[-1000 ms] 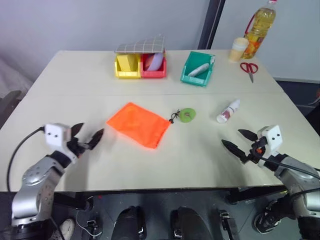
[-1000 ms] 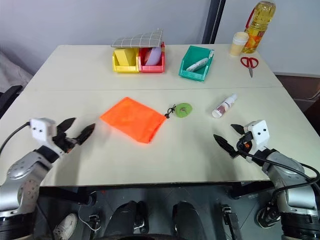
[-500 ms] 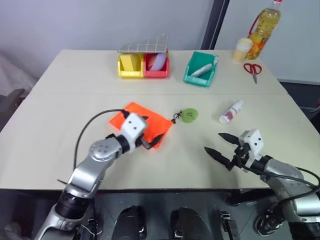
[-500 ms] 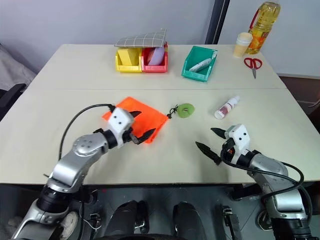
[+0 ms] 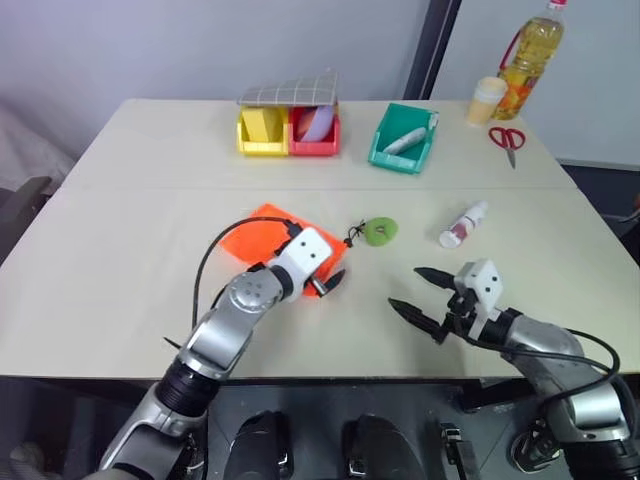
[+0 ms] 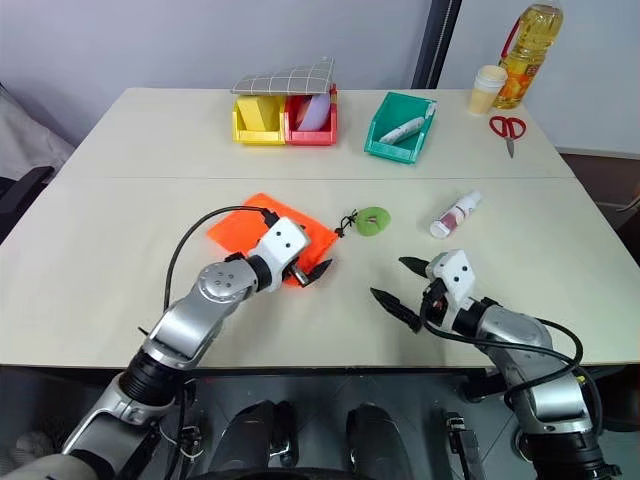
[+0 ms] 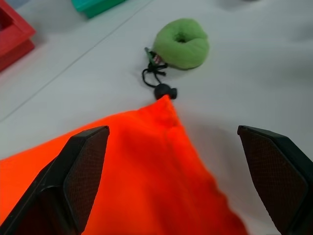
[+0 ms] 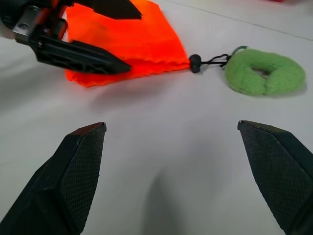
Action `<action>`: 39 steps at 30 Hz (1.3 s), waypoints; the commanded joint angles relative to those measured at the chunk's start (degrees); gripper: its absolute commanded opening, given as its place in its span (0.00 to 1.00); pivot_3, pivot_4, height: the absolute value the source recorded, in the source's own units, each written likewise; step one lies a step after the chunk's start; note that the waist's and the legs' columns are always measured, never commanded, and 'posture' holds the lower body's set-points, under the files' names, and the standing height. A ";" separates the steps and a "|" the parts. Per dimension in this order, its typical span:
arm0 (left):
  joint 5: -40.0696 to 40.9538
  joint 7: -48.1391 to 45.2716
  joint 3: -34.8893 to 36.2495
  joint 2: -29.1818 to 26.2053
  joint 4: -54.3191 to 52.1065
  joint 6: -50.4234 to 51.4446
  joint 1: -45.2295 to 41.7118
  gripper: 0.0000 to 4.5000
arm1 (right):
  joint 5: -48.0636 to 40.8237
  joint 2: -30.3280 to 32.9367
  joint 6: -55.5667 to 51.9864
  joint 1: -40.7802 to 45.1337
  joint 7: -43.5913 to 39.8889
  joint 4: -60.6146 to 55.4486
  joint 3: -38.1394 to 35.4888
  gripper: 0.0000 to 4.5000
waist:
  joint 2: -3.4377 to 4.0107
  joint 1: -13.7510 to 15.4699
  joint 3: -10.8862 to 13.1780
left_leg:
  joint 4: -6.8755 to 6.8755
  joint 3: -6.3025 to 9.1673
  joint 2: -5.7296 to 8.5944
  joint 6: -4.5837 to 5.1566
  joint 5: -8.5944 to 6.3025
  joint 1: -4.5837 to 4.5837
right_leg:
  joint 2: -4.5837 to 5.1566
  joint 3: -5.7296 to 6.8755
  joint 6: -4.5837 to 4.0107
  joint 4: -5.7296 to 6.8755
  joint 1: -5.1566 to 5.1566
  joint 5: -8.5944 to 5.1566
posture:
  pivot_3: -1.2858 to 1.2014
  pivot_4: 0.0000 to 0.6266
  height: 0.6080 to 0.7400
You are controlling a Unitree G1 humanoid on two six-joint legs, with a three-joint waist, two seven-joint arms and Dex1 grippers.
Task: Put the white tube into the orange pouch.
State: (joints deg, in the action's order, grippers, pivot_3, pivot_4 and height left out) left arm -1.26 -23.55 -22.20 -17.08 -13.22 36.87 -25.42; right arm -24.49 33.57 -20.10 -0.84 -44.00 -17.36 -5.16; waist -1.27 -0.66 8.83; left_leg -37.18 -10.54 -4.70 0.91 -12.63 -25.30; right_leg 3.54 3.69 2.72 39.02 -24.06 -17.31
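Hovering over flat bright orange fabric pouch point(image 5: 268, 237), left tool point(image 6: 306, 269) spread wide, grasping nothing. Lying well beyond spread, empty right tool point(image 5: 417, 292) on pale tabletop point(image 5: 130, 250): small white plastic tube with dark red band point(image 5: 461, 223). Likely light, rigid, slippery; pinching mid-body looking safest. Pouch limp; pinching mouth edge.

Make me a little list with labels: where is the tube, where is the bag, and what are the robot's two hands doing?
tube: small white plastic tube with a dark red band, lying on the table, untouched
bag: flat orange fabric pouch, cord to a round green disc
left tool: open, over the pouch's corner
right tool: open, above bare table, holding nothing
step done: none yet
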 commanded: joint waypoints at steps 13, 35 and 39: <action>-8.39 3.05 -1.79 0.73 -2.51 7.16 -2.32 0.81 | -0.95 -0.65 -0.85 0.43 0.66 -3.69 0.74 1.00 | 0.00 0.00 0.00 | -0.01 0.01 0.00 0.00 0.00 0.00 | 0.00 0.00 0.00 0.00 0.01 0.00 | 0.52 0.24 1.00; -1.65 -3.07 12.70 -7.21 -5.11 -7.14 4.06 0.01 | -2.63 -1.48 -2.64 3.15 3.00 -5.56 -0.27 1.00 | 0.00 -0.08 0.00 | -0.03 0.01 -0.01 0.00 0.01 0.00 | 0.00 0.01 0.01 0.02 0.02 0.01 | 0.52 0.24 1.00; 2.82 -7.31 16.83 -10.11 -6.82 -9.44 7.33 0.01 | -2.97 -4.09 -3.37 6.19 8.00 -3.43 -2.87 1.00 | 0.01 -0.21 -0.01 | -0.03 0.01 -0.01 0.00 0.00 0.01 | 0.00 0.01 0.00 0.03 0.02 0.01 | 0.52 0.24 1.00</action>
State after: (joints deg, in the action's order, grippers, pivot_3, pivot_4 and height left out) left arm -0.31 -29.37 -7.78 -26.38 -17.24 29.20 -18.34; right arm -26.80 29.83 -23.48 3.93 -38.06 -20.65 -5.55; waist -1.25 -0.87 8.82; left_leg -37.21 -10.54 -4.72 0.91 -12.63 -25.29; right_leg 3.54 3.70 2.72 39.05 -24.04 -17.30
